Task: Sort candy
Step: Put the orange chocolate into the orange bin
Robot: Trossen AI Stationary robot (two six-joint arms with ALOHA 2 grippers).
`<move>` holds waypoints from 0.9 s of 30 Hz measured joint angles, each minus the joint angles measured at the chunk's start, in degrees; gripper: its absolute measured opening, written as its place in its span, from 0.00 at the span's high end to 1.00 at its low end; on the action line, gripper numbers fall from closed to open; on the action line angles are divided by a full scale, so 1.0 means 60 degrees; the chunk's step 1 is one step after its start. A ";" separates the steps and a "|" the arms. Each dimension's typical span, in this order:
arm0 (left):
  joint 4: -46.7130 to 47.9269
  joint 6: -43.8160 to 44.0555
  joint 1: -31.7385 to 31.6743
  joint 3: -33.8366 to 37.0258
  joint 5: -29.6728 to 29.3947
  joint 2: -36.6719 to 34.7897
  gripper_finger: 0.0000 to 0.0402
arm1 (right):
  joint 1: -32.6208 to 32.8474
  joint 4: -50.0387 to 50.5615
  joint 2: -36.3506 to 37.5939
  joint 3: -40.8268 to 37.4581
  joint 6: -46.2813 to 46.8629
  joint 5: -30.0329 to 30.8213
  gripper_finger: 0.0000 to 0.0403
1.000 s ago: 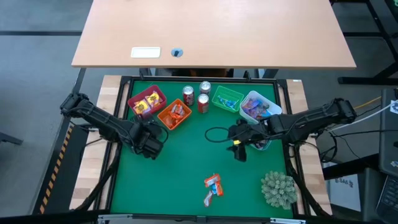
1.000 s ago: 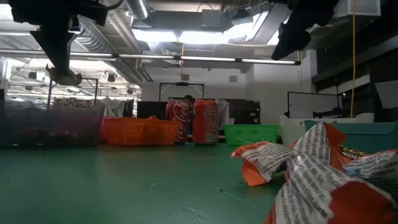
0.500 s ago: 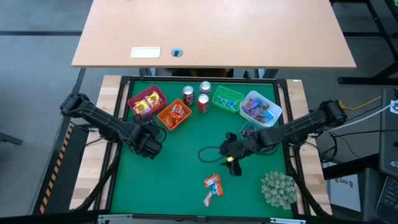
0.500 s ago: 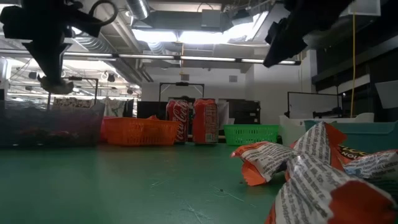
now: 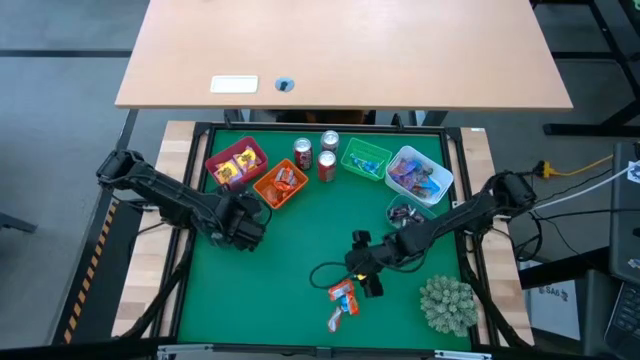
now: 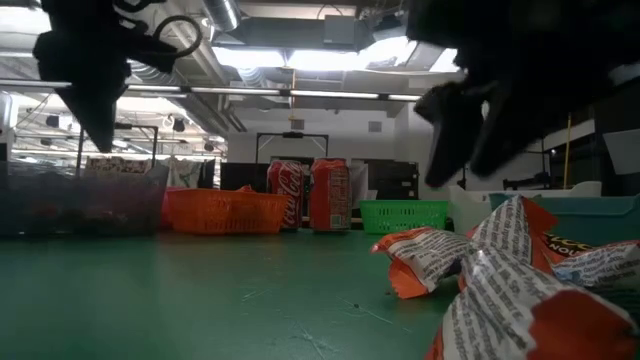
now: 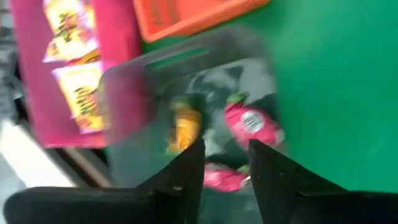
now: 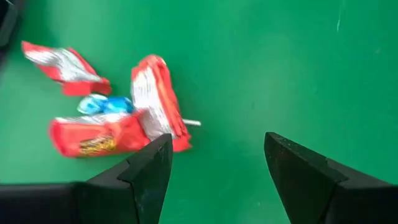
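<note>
Several red-and-orange wrapped candies (image 8: 152, 99) and a blue one (image 8: 102, 104) lie in a small pile on the green mat, near the front middle in the high view (image 5: 342, 296). My right gripper (image 8: 217, 140) hangs wide open and empty just above and beside this pile (image 5: 362, 282). My left gripper (image 7: 227, 149) is open and empty at the left of the mat (image 5: 250, 222), over a dark see-through tray (image 7: 186, 81) that holds pink candies (image 7: 252, 124) and an orange candy (image 7: 183, 124).
Along the far edge stand a magenta bin (image 5: 237, 163) with yellow candies, an orange bin (image 5: 280, 184), a green bin (image 5: 365, 158) and a clear bin (image 5: 418, 173). Red cans (image 5: 326, 165) stand between them. A spiky plant ball (image 5: 447, 303) sits at the front right.
My right gripper has gone from beside the clear bin toward the table's near edge and somewhat left, down to the candy pile, staying open. My left gripper has stayed by the dark tray.
</note>
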State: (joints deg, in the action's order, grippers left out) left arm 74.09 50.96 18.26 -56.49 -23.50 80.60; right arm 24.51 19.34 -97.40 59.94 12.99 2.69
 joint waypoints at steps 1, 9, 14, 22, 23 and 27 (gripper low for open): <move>-0.0219 -0.0004 0.0000 0.0000 -0.0001 0.0000 0.72 | 0.0000 0.0002 -0.0123 0.0000 -0.0004 -0.0047 0.37; -0.1775 -0.0072 0.0004 0.0000 -0.0004 0.0000 0.72 | 0.0000 -0.0079 -0.0690 0.0000 -0.0485 -0.0562 0.37; -0.2533 -0.0084 0.0004 0.0000 -0.0006 0.0000 0.72 | -0.0004 -0.0564 -0.0935 0.0000 -0.0551 -0.0638 0.37; -0.3467 -0.0087 0.0022 0.0000 -0.0012 0.0000 0.72 | 0.0000 -0.1039 -0.1547 0.0000 -0.0736 -0.0989 0.37; -0.3578 -0.0087 0.0033 0.0000 -0.0012 0.0000 0.72 | -0.0003 -0.1058 -0.1596 0.0003 -0.0743 -0.0983 0.37; -0.4018 -0.0091 0.0036 0.0000 -0.0009 0.0000 0.72 | -0.0001 -0.1055 -0.1695 0.0022 -0.0747 -0.0985 0.37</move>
State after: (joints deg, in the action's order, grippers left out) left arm 49.98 50.41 18.48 -56.49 -23.55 80.60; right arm 24.51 13.01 -107.57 60.07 8.51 -3.22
